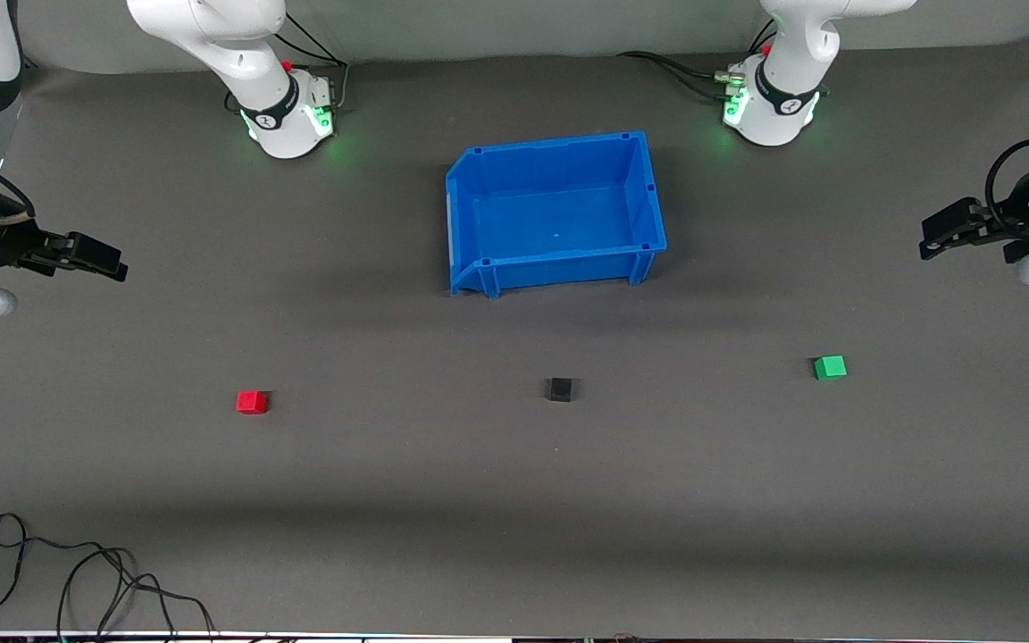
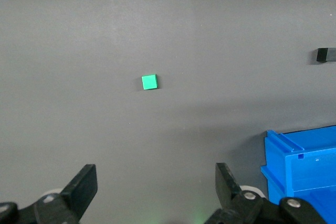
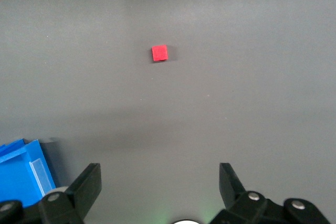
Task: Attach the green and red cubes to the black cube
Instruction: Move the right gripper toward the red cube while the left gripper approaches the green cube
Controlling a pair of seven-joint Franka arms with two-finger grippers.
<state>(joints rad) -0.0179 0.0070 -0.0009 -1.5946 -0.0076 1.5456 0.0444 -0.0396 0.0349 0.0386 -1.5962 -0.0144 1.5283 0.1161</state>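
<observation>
Evidently nothing is attached yet: the red cube [image 1: 252, 402], black cube [image 1: 560, 389] and green cube [image 1: 830, 367] lie well apart in a row, nearer the front camera than the empty blue bin [image 1: 479, 210]. Both arms wait high at the table's ends, the left gripper [image 2: 156, 188] and right gripper [image 3: 159, 184] spread wide and holding nothing. Next, each should probably descend over its nearest coloured cube.

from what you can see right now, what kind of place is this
Most likely a robotics lab bench: two arms stand bolted along a dark matted table, loose cables trail at its edge, and only a blue bin and small coloured test cubes sit on it.
</observation>
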